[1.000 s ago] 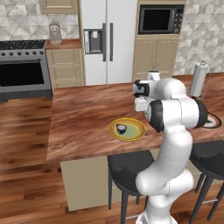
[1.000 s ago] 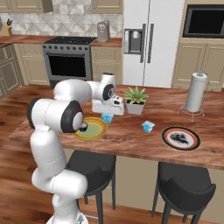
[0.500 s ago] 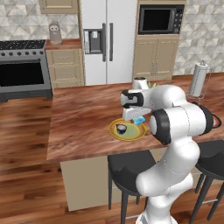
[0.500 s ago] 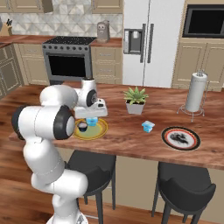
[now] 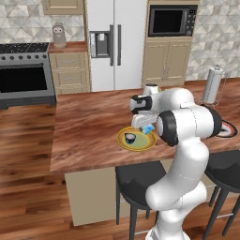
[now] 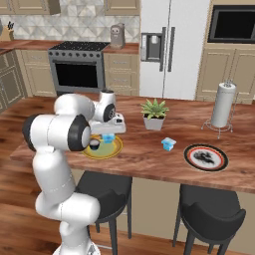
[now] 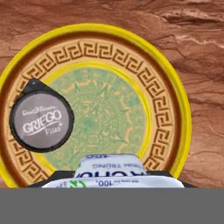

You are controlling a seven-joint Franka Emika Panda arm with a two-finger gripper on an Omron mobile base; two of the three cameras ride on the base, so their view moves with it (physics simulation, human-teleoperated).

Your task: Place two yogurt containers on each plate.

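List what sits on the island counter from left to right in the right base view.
Yellow-rimmed plate with a dark round yogurt cup on it → potted plant → light blue yogurt cup → dark-rimmed white plate → paper towel roll.

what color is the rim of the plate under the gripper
Bright yellow rim on the plate, with a brown key-pattern band inside; clearest in the hand view.

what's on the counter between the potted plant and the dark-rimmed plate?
One light blue yogurt cup, standing alone on the bare wood between the potted plant and the dark-rimmed plate. Right base view shows it.
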